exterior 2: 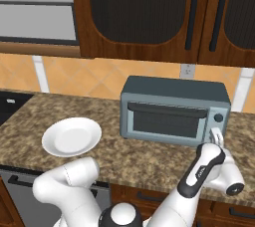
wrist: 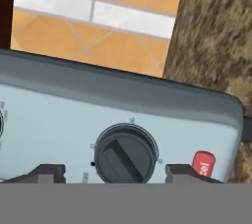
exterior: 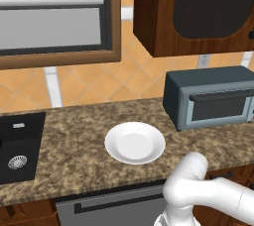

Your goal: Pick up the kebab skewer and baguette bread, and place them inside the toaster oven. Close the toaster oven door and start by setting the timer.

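Note:
The toaster oven (exterior: 208, 96) (exterior 2: 174, 109) stands on the counter against the tiled wall. The toaster oven door (exterior: 218, 108) (exterior 2: 167, 120) is up and shut, its dark handle along the top edge. My gripper (exterior 2: 215, 136) (wrist: 118, 173) is at the oven's right-hand control panel. In the hand view a dark timer knob (wrist: 125, 154) sits between my two fingertips (wrist: 47, 173), with a gap on each side, so the gripper is open. The kebab skewer and the baguette bread are hidden from me.
A white plate (exterior: 135, 143) (exterior 2: 71, 136) lies bare on the speckled counter (exterior: 74, 136), left of the oven. A black sink (exterior: 17, 145) is at the far left. Dark wooden wall cabinets (exterior 2: 149, 12) hang above. A red button (wrist: 203, 163) sits beside the knob.

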